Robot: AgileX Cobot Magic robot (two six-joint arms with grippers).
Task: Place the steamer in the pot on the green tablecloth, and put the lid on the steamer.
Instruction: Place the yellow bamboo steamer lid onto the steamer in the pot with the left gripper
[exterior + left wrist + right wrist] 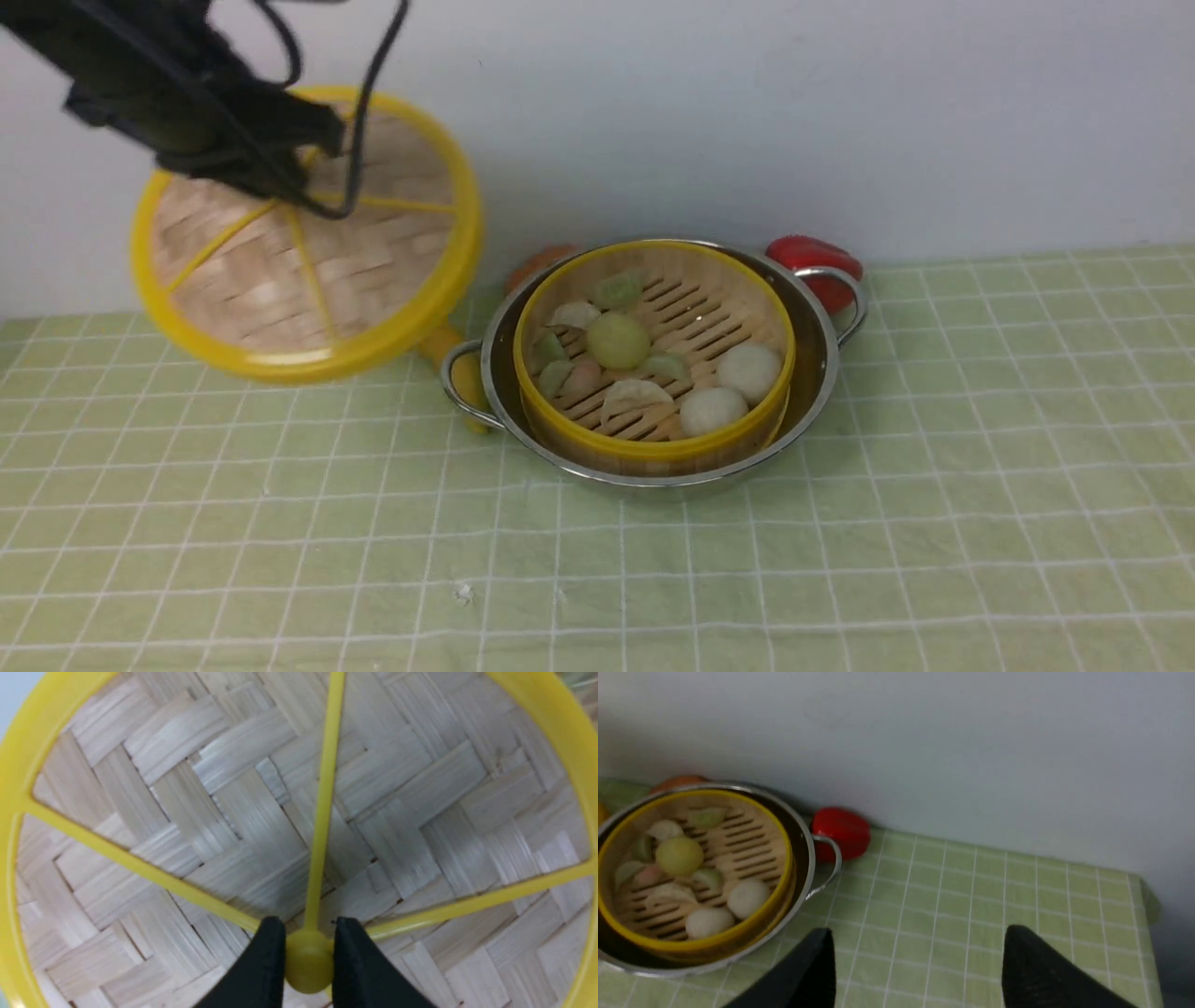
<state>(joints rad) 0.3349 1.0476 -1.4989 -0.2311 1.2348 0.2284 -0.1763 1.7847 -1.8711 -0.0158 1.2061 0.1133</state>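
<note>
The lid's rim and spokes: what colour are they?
Yellow, around pale woven bamboo; the left wrist view shows the lid best.

1. A light green cloth [840, 560] with a grid of thin white lines is covering the whole surface, running back to a pale wall [747, 112] and wrinkling slightly toward the front.
2. A steel pot [814, 373] is sitting directly on the cloth, near the wall and about midway across, its two loop handles pointing left and right.
3. A red thing [812, 257] is lying by the wall, just behind the pot's right handle.
4. An orange thing [537, 264] is peeking out behind the pot's rear left rim, mostly hidden.
5. A yellow thing [446, 353] is lying just beside the left handle, partly hidden.
6. A white speck [462, 591] is lying near the front, left of the middle.
</note>
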